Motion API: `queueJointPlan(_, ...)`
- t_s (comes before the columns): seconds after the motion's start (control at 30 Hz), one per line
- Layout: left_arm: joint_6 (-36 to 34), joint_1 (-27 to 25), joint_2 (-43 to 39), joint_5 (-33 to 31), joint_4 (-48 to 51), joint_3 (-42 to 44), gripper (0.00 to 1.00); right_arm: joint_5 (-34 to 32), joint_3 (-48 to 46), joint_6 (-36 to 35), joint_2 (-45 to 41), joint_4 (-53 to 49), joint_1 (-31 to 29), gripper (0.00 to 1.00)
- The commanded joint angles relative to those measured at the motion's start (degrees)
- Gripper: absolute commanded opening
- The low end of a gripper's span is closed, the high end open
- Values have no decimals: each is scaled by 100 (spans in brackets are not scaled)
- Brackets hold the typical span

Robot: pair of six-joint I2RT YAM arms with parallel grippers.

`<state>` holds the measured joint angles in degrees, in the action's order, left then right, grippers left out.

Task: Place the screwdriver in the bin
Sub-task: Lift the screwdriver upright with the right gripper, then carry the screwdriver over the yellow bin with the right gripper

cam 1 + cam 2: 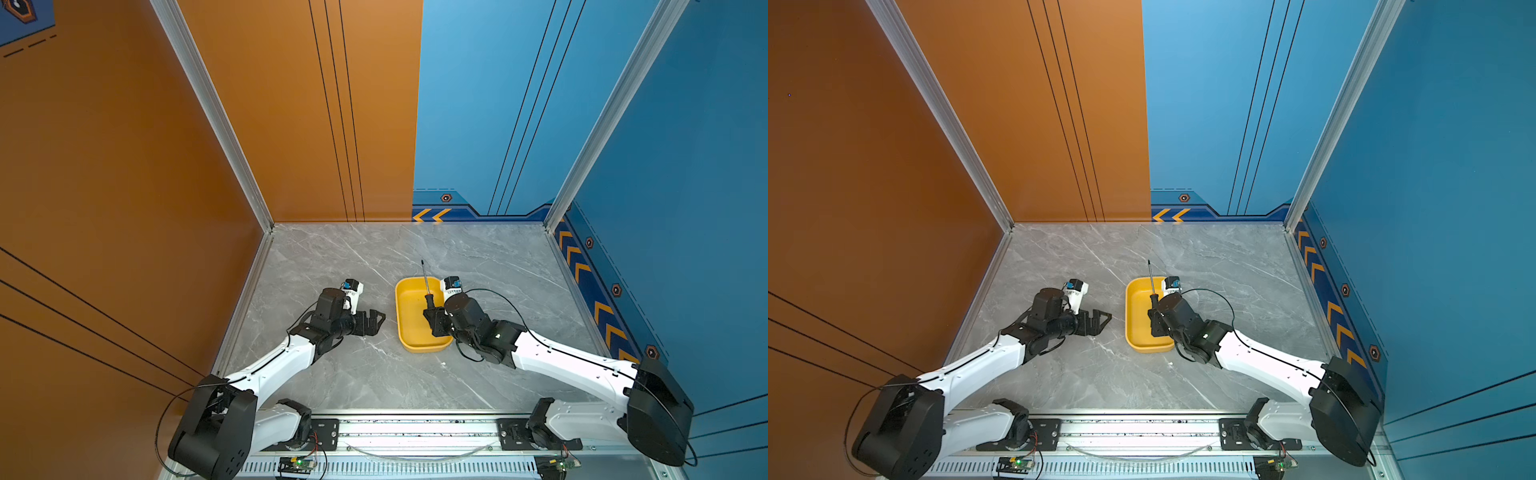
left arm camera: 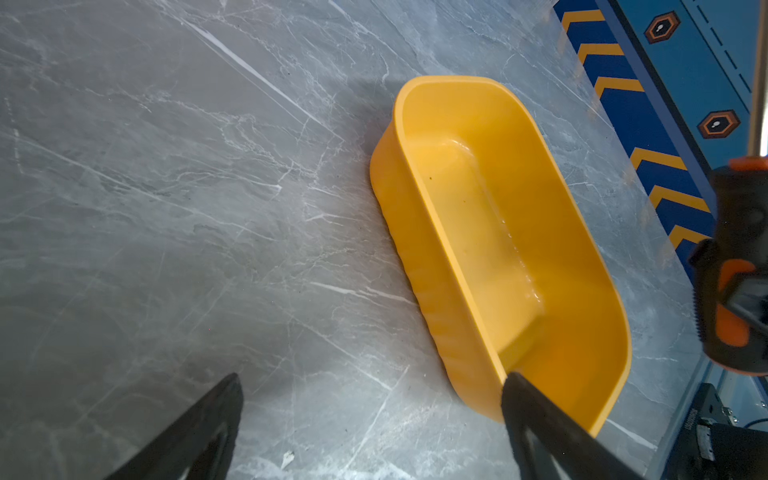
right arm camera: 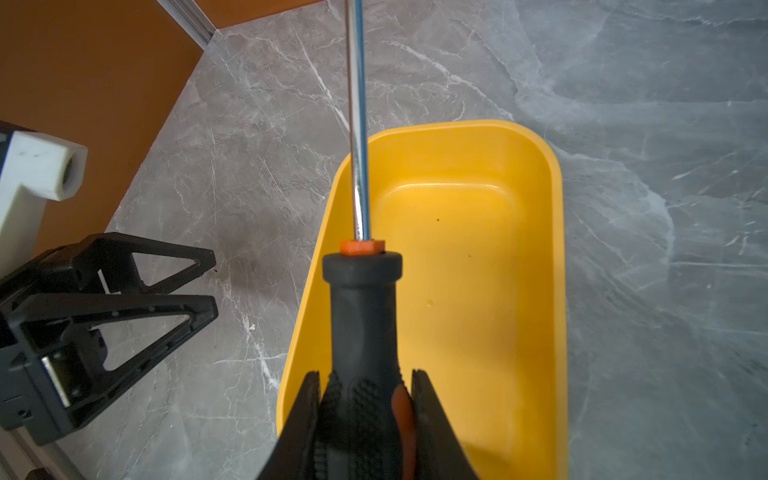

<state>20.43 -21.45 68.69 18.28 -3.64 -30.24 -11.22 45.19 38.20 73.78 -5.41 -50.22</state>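
Screwdriver (image 3: 362,324) pinched by the right gripper (image 3: 365,386) above the bin (image 3: 536,291).

Gripped on both sides of the ribbed black rubber handle, just behind its orange inlay, with the smooth chromed round shaft (image 1: 425,277) pointing toward the far edge of the worktop (image 1: 340,266) and reaching past the bin's far rim. Held clear of the glossy tray floor, over the inner half of the bin. Shallow yellow plastic, rectangular with rounded corners and a low rolled rim (image 2: 457,266), set flat near the middle of the grey veined, marble-look worktop. Left gripper (image 1: 376,318) spread wide and empty, its black triangular open-frame fingers (image 3: 166,299) hovering just beside the bin's left wall, not touching it.
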Motion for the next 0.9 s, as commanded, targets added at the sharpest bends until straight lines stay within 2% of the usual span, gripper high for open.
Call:
queueJointPlan(0.0,40,-53,48,124,-111,-77,98,-587,342,502,218,-187,-131,0)
queueJointPlan(0.37,49,-56,68,129,-109,-74,98,-698,787,1257,940,-915,-225,0)
queueJointPlan(0.87,57,-56,132,86,-172,-29,98,-558,1157,1438,1543,-1540,-243,0)
